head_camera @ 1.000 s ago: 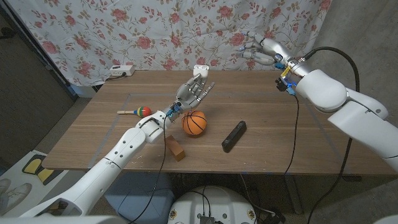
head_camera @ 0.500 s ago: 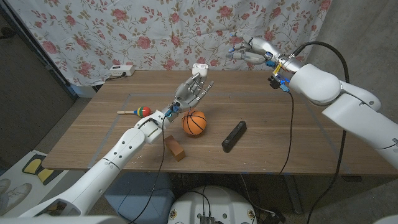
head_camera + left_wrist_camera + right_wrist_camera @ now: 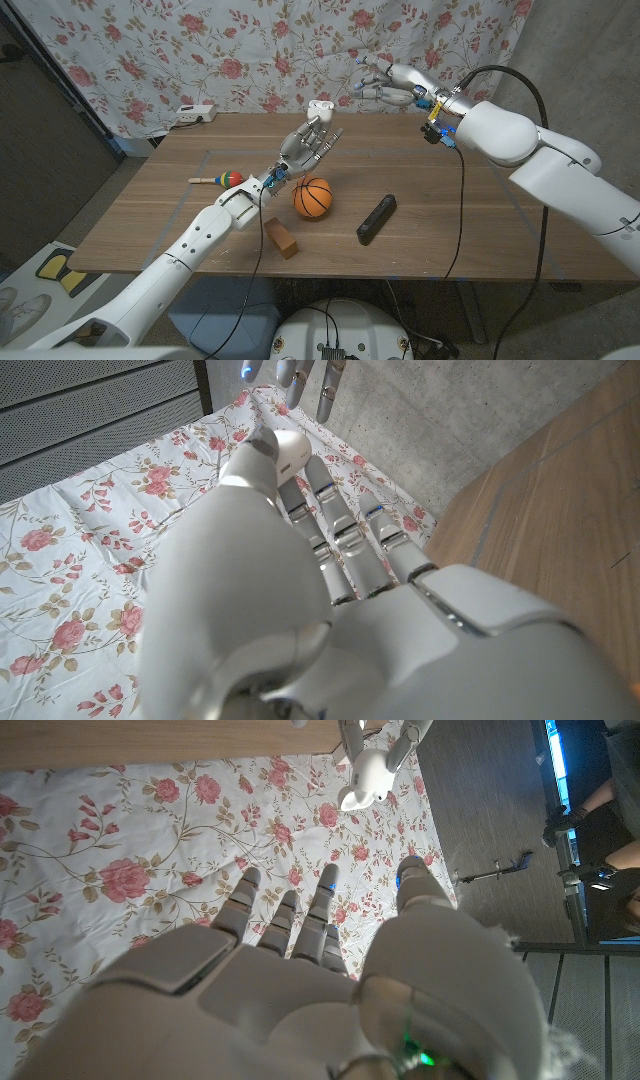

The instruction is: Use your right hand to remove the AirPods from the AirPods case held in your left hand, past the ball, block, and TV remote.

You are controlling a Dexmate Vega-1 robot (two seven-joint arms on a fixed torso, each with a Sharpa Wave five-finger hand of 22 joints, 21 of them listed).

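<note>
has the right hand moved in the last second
Yes. The right hand has shifted left along the flowered curtain, closer to the case in the left hand.

Wood-grain table (image 3: pixel 440 190) (matt); glossy white plastic AirPods case (image 3: pixel 320 105).

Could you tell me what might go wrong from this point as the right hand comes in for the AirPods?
The AirPods case sits high at the left hand's fingertips, so a nudge from the right hand could knock it loose. The right hand's fingers are spread, which may make a fine pinch on the small earbuds hard. A dropped case could land near the ball and roll it.
</note>
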